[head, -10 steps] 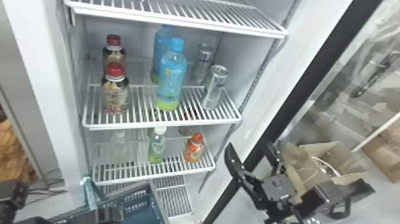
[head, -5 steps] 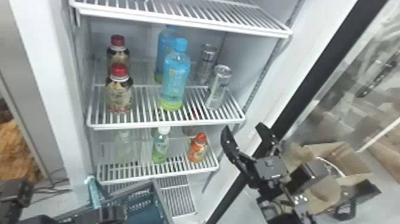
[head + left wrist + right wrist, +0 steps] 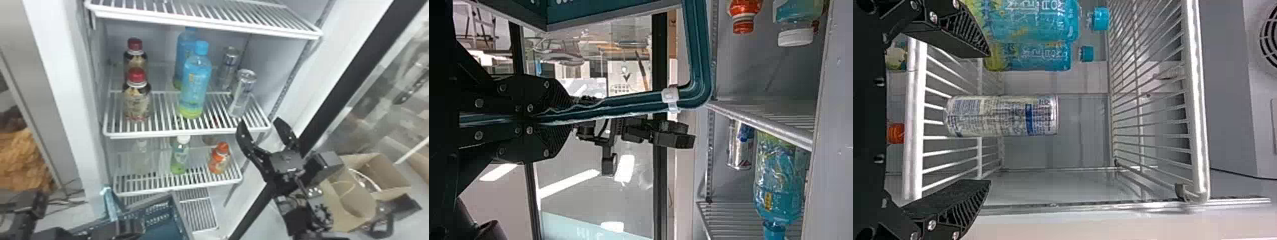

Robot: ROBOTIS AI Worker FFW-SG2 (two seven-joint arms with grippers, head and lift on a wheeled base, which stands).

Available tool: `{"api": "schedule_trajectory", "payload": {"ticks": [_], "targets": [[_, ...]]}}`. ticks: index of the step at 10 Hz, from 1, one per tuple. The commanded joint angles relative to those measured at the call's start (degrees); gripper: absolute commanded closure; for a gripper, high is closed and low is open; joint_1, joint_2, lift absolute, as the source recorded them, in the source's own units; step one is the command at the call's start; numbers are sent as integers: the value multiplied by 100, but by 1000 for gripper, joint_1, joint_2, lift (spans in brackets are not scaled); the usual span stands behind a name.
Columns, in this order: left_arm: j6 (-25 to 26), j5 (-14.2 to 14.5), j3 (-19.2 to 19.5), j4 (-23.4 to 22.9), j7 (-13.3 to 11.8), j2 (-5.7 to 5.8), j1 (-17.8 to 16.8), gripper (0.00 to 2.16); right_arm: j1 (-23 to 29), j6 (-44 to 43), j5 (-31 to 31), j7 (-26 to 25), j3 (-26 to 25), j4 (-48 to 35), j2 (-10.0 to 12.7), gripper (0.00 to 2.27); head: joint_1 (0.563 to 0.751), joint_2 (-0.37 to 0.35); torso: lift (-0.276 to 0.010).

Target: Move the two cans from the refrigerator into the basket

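The front can (image 3: 243,94) stands on the middle shelf's right side, with the rear can (image 3: 228,68) behind it. My right gripper (image 3: 261,123) is open, below and in front of the front can; in the right wrist view a can (image 3: 1003,116) lies between the open fingers' lines, beyond the tips of my right gripper (image 3: 989,117). At the lower left, my left gripper (image 3: 126,228) is at the basket (image 3: 175,204). The left wrist view has my left gripper (image 3: 546,119) shut on the handle of the basket (image 3: 699,60).
Blue bottles (image 3: 195,86) stand left of the cans, red-capped bottles (image 3: 137,100) farther left. Above is a wire shelf (image 3: 204,20); the shelf below holds an orange bottle (image 3: 219,159) and a green one (image 3: 179,156). The door's black edge (image 3: 348,73) and cardboard boxes (image 3: 380,172) are at right.
My right gripper has moved up and left toward the front can, its fingers still apart. The head view has shifted slightly. My left gripper has stayed at the basket.
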Motion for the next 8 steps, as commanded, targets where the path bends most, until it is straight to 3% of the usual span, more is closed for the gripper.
{"api": "schedule_trajectory", "payload": {"ticks": [1, 8], "targets": [[3, 1, 0, 0, 1, 0, 0, 1190, -200, 55, 41, -5, 21, 160, 0, 163, 695, -294, -25], [3, 1, -11, 0, 10, 9, 0, 1190, -1212, 237, 133, -66, 272, 1032, -141, 170, 695, -265, -25]]}}
